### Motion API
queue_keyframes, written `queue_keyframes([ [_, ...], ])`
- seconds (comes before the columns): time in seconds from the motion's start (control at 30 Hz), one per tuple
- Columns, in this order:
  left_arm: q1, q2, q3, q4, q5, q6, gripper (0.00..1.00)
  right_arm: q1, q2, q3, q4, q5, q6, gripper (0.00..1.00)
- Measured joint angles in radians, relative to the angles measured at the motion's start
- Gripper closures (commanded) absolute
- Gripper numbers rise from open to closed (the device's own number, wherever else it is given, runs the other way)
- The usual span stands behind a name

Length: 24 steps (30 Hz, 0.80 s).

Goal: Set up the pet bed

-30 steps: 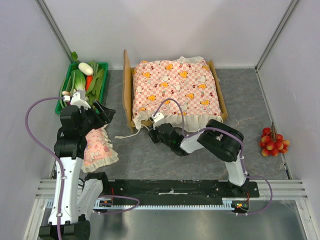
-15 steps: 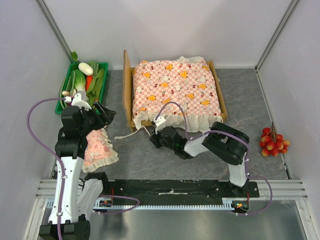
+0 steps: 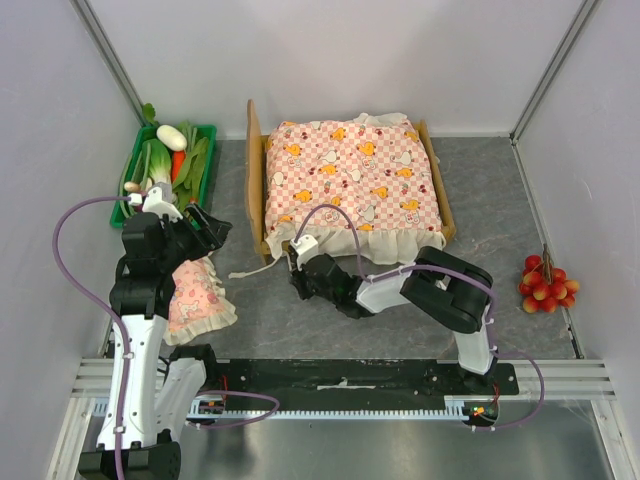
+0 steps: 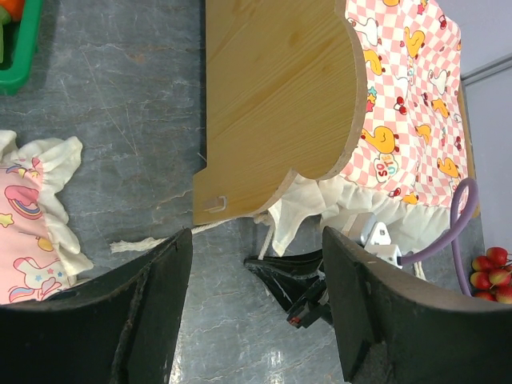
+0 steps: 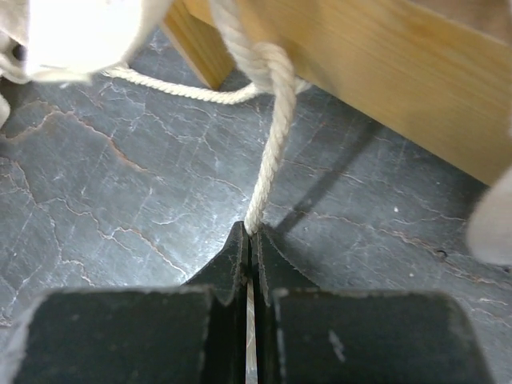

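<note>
The pet bed (image 3: pixel 254 170) is being kept at the back middle of the tabletop (image 3: pixel 300 320), with its headboard on the left arm's side. The pink-checked mattress (image 3: pixel 350 175) is already being carried on top of it, frill hanging over the near edge.

The step being worked on looks like the tie cords. A white cord (image 5: pixel 276 120) hanging off the near corner below the headboard is being pinched partway along by the right claw (image 5: pixel 250 236). The jaws are clenched tight on it, down low by the tabletop. A second strand is being left lying out toward the left.

The left claw (image 3: pixel 207 228) is being held released, jaws wide with nothing in them, above the small pink pillow (image 3: pixel 195 290) and facing the headboard corner. The pillow is lying on the tabletop, apart from the bed, so that part isn't done yet.

For the next move, probably the cord is going to need drawing snug or tucking in at the frame. A slow, gentle pull is being called for here: a thin cord gripped partway along could easily slip out, and a light frame might get dragged along. After that the pillow is likely wanted at the headboard end.

The green tray (image 3: pixel 208 131) and cherries (image 3: pixel 545 282) aren't being touched.
</note>
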Motion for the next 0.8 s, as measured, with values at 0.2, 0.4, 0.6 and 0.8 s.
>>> queue_keyframes([
  [0.2,0.000,0.000,0.000,0.000,0.000,0.000,0.28,0.036,0.007,0.015,-0.018,0.029,0.008,1.00],
  [0.4,0.000,-0.001,-0.001,0.000,0.000,0.000,0.28,0.053,0.035,0.056,-0.031,0.034,0.019,1.00],
  [0.6,0.000,-0.001,-0.001,0.000,0.000,0.000,0.28,0.067,0.068,0.100,-0.035,0.028,0.023,0.78],
  [0.8,0.000,-0.002,-0.001,0.000,0.000,0.000,0.28,0.085,0.035,0.080,-0.051,0.028,0.019,0.38],
])
